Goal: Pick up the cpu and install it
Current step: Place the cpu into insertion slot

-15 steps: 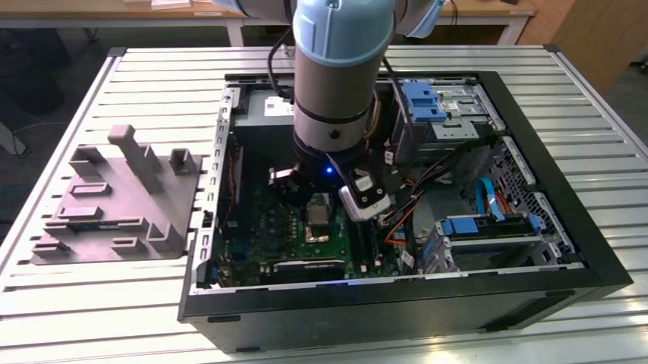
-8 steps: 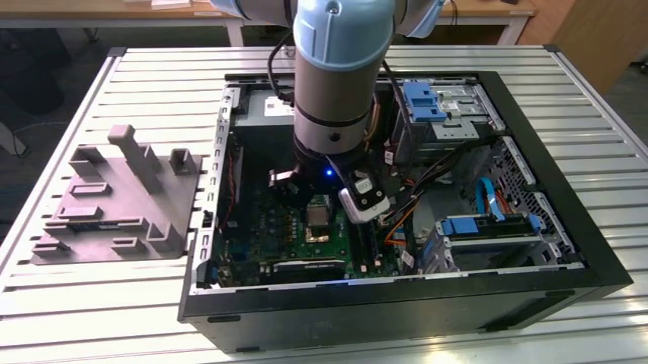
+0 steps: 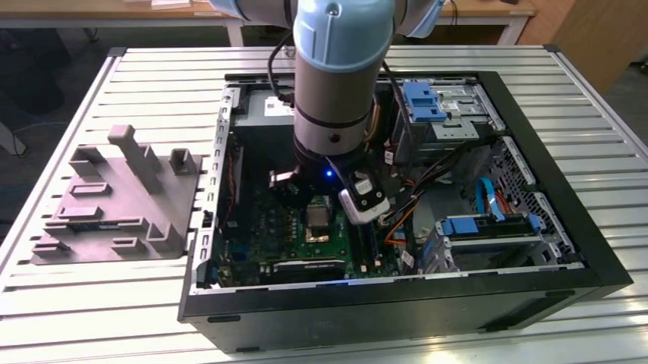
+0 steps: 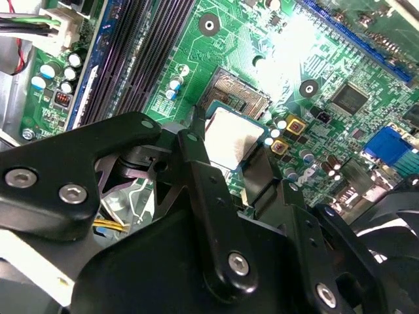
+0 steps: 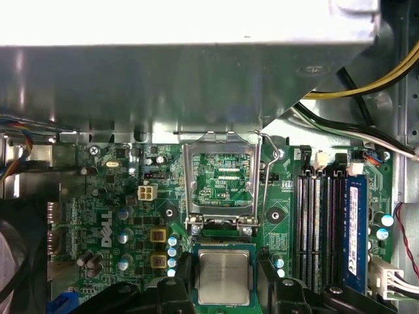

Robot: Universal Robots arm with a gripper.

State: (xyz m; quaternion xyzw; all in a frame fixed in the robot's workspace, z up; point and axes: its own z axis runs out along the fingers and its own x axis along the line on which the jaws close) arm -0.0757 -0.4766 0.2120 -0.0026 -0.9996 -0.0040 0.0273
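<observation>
The cpu (image 5: 224,278), a small square chip with a silver-grey top, sits between my gripper's (image 5: 224,268) two black fingers (image 5: 184,282), which touch its opposite edges. In the second wrist view the cpu (image 4: 234,136) hangs just over the near part of the open socket (image 4: 239,97), whose pin field shows beyond it, with my gripper (image 4: 229,149) shut on it. The socket's silver load frame (image 5: 220,145) stands flipped open, with its lever (image 5: 265,176) beside it. In the exterior view my gripper (image 3: 320,203) is lowered into the open computer case, above the motherboard (image 3: 288,235).
The black case wall (image 3: 405,299) surrounds the motherboard. Memory slots (image 5: 317,222), capacitors (image 5: 171,252), cables (image 3: 426,178) and blue drive bays (image 3: 484,226) crowd around the socket. A grey moulded holder block (image 3: 117,201) stands on the slatted table at the exterior view's left.
</observation>
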